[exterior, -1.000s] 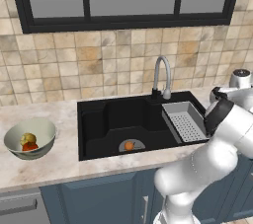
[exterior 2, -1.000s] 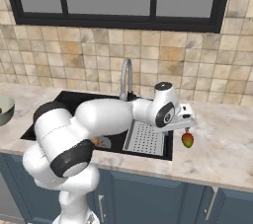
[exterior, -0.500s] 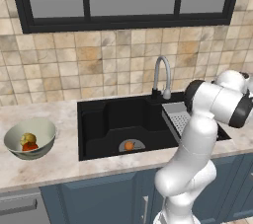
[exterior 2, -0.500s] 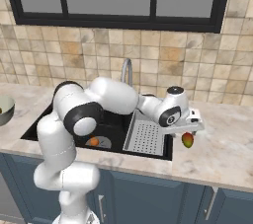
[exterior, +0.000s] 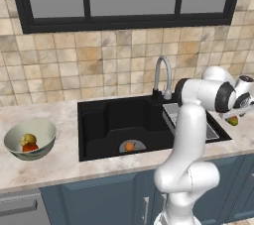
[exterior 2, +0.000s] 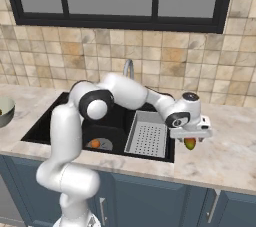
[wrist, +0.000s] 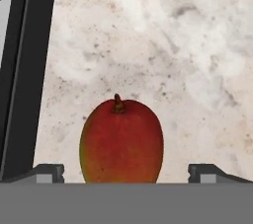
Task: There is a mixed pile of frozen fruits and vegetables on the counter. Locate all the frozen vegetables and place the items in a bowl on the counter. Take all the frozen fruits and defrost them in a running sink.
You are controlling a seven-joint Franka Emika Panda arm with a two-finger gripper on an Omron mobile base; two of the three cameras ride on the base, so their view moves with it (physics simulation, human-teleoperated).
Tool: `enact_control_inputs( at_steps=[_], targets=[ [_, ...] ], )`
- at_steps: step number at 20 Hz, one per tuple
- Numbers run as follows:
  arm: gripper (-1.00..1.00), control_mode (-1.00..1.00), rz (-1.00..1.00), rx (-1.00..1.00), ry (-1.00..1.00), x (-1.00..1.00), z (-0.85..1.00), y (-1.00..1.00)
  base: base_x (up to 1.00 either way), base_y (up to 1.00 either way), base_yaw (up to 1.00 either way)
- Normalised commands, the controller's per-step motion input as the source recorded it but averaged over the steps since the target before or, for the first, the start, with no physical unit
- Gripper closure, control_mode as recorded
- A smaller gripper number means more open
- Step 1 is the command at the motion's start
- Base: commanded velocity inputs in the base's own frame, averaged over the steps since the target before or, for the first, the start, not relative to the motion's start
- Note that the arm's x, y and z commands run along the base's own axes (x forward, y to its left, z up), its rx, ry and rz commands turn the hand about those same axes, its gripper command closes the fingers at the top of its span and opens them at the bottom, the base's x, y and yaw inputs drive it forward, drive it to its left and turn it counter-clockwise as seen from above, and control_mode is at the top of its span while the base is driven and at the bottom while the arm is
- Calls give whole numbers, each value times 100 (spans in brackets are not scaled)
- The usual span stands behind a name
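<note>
Mango-like red, yellow and green oval fruit (wrist: 121, 141) lies on the beige marbled counter (wrist: 148, 45) near the black sink's (exterior: 124, 120) right rim, between the gripper's (exterior 2: 189, 138) spread, empty jaws; closing off-centre could roll it away.

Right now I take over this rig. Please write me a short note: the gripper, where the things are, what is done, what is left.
Gripper: open, fingers either side of the mango, nothing held.
Mango: lying on the counter right of the sink.
Orange: in the sink by the drain.
Bowl: on the counter left of the sink, holding the yellowish piece and the red tomato.
Done: vegetables in the bowl, orange in the sink.
Left: mango into the sink; no water visible at the faucet.
</note>
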Motion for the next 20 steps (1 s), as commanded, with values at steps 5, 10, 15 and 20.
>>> enact_control_inputs(
  at_steps=[5,10,15,20],
  targets=[
    [-100,-100,0,2,2,18,-30,0,0,0,0],
    [100,-100,0,0,1,13,-30,4,0,0,0],
    [100,-100,0,0,0,0,-15,1,0,0,0],
    [100,-100,0,0,0,-12,13,43,0,0,0]
  ],
)
